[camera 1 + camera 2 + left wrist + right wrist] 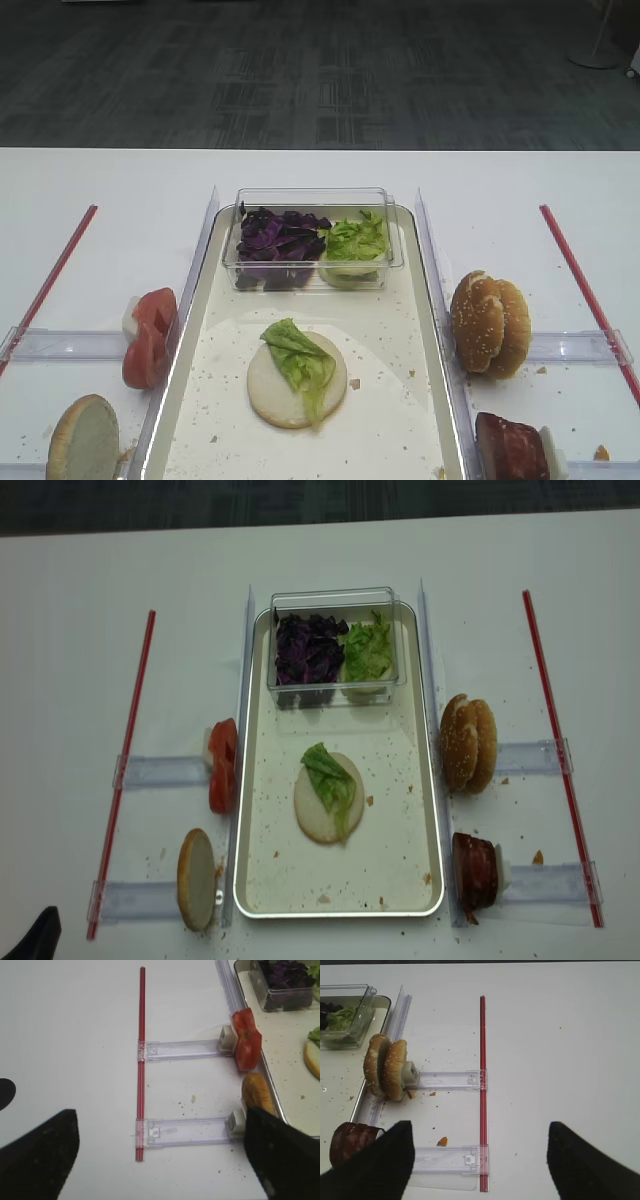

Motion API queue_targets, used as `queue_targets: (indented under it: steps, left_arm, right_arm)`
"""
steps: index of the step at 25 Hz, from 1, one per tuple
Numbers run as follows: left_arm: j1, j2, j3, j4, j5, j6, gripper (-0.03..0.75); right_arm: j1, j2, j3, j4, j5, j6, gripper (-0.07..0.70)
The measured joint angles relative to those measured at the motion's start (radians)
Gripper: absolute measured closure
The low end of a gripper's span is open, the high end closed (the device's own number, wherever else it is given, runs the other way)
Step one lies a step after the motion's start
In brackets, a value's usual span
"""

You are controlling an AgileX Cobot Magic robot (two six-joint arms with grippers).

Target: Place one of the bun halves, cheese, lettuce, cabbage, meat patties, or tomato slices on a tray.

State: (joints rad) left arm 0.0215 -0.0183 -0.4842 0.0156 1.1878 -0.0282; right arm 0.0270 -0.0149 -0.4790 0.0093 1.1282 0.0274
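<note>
On the tray (400,400) lies a pale cut-faced bun half (275,395) with a lettuce leaf (300,362) draped over it. Purple cabbage (277,240) and more lettuce fill a clear tub at the tray's far end. Tomato slices (150,335) and another bun half (82,440) stand on edge to the tray's left. To its right are sesame bun halves (489,323) and meat patties (510,447). No cheese is in view. My left gripper (160,1125) hovers open over the left table, and my right gripper (480,1130) is open over the right table. Both are empty.
Red strips (50,280) (585,290) lie along each side of the table. Clear plastic rails (447,1080) run from them to the food holders by the tray. Crumbs speckle the tray floor and the table.
</note>
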Motion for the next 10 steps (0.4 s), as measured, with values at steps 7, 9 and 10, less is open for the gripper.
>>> queue_targets:
  steps: [7, 9, 10]
  left_arm:
    - [0.0, 0.0, 0.0, 0.0, 0.0, 0.0, 0.1]
    - [0.0, 0.0, 0.0, 0.0, 0.0, 0.0, 0.1]
    - [0.0, 0.0, 0.0, 0.0, 0.0, 0.0, 0.1]
  right_arm:
    - [0.0, 0.0, 0.0, 0.0, 0.0, 0.0, 0.061]
    - [0.0, 0.0, 0.0, 0.0, 0.0, 0.0, 0.061]
    - [0.0, 0.0, 0.0, 0.0, 0.0, 0.0, 0.061]
